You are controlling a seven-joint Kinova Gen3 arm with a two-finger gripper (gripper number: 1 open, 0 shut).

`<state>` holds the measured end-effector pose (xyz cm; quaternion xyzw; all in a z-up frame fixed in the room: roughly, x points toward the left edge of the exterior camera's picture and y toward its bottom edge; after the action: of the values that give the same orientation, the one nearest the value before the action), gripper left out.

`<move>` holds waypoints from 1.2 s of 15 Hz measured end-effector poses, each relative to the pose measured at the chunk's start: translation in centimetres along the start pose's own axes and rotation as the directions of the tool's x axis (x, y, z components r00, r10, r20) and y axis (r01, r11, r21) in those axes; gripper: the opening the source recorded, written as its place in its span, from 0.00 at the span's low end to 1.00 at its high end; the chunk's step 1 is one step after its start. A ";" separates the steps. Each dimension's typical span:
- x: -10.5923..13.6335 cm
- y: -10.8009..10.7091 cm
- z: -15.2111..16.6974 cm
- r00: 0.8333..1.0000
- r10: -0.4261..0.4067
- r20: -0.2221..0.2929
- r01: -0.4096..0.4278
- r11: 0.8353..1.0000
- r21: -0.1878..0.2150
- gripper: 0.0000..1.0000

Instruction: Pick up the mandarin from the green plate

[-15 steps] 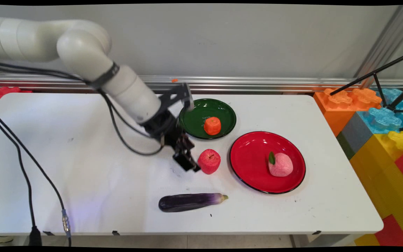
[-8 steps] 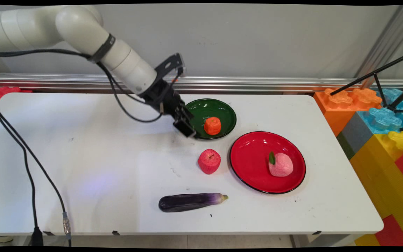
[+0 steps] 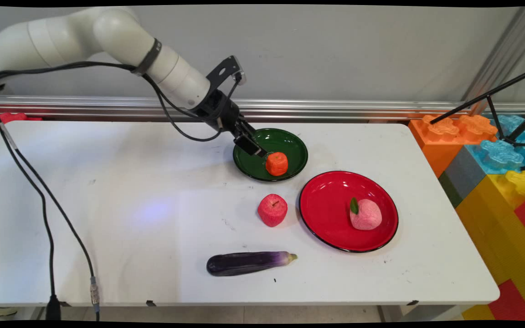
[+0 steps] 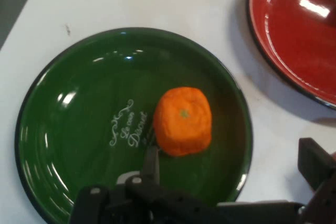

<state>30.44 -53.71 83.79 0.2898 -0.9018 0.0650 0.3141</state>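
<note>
Hovering over the green plate (image 3: 292, 143), the gripper (image 3: 257, 149) has its fingers (image 4: 151, 163) wide apart and holds nothing; the orange (image 3: 276, 163) lies just right of it, on the plate.

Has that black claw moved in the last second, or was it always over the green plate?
Yes. The gripper left the red apple and moved toward the wall; it is now over the green plate, beside the orange fruit.

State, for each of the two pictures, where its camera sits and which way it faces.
Main view: fixed above the table's near side, facing the wall; shows the arm and end effector.
Hand view: on the hand, looking down; its fingers show.
Shared: green plate, orange, red plate.
</note>
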 end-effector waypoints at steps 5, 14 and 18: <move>-0.2 -1.4 3.0 1.000 -0.024 -0.015 0.024 1.000 -0.001 1.00; -0.2 -3.3 7.2 0.999 0.007 -0.041 -0.008 1.000 -0.018 1.00; -0.7 -3.8 8.2 0.999 0.025 -0.048 -0.026 0.999 -0.022 1.00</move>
<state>28.68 -58.95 76.61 0.2730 -0.8983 0.0654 0.3380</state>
